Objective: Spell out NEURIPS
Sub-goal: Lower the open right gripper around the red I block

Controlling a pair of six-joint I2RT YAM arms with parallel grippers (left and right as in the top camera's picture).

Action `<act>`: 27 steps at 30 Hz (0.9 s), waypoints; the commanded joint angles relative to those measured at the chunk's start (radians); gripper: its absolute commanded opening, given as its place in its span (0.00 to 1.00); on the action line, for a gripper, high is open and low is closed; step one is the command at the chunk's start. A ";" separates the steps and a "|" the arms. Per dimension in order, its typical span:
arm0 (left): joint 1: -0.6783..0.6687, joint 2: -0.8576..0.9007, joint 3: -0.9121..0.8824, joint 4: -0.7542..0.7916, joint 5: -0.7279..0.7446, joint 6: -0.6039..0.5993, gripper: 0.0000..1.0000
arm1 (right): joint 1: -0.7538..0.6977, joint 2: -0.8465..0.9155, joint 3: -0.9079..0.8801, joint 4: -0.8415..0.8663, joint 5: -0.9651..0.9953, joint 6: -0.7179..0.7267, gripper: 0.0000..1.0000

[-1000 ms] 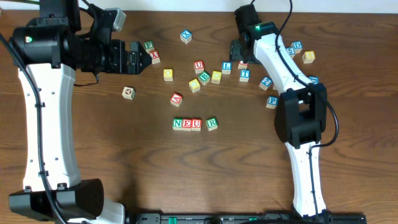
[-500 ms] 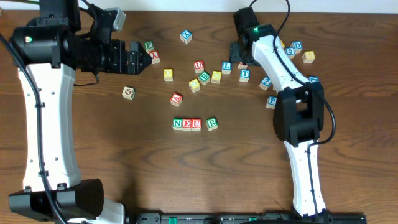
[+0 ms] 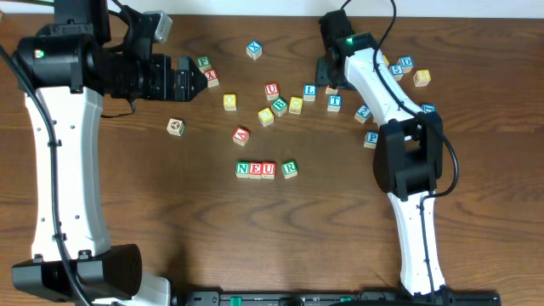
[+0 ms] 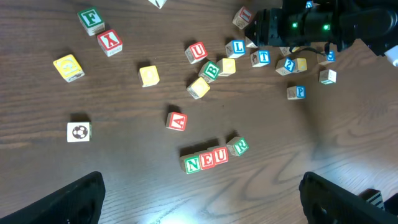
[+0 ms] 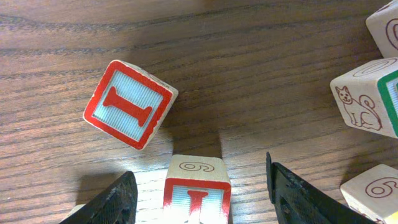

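Between the fingers of the right gripper (image 5: 199, 180) stood the I cube (image 5: 196, 194), red letter up, with a gap showing on either side. The jaws were parted and gripped nothing yet. The cube sat roughly centred and square to them, so a good grasp meant closing evenly onto its two side faces, low enough not to pinch only the top edge.

Just beyond it lay a second I cube (image 5: 130, 102), turned at an angle, apart from the first but near the left finger. A cat cube (image 5: 364, 102) stood off to the other side. A straight lift seemed the safest way to leave both undisturbed.

Farther out, at the middle of the table (image 3: 170, 212), the N-E-U row (image 3: 256, 169) sat touching. The R cube (image 3: 290, 168) was just beside it, slightly apart and a little turned. The I belonged to the right of R, letter facing the same way, set close without shoving the R further askew. The P cube (image 3: 371, 138) waited near the right arm.

At the far left, the left gripper (image 3: 183, 82) hung wide apart and empty.
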 commanded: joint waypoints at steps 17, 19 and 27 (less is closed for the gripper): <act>0.003 -0.008 0.016 -0.003 0.009 0.014 0.98 | 0.006 0.022 -0.004 -0.046 0.019 0.157 0.61; 0.003 -0.008 0.016 -0.003 0.009 0.014 0.98 | 0.006 0.022 -0.004 -0.046 0.019 0.168 0.61; 0.003 -0.008 0.016 -0.003 0.009 0.014 0.98 | 0.006 0.022 -0.004 -0.063 0.014 0.193 0.59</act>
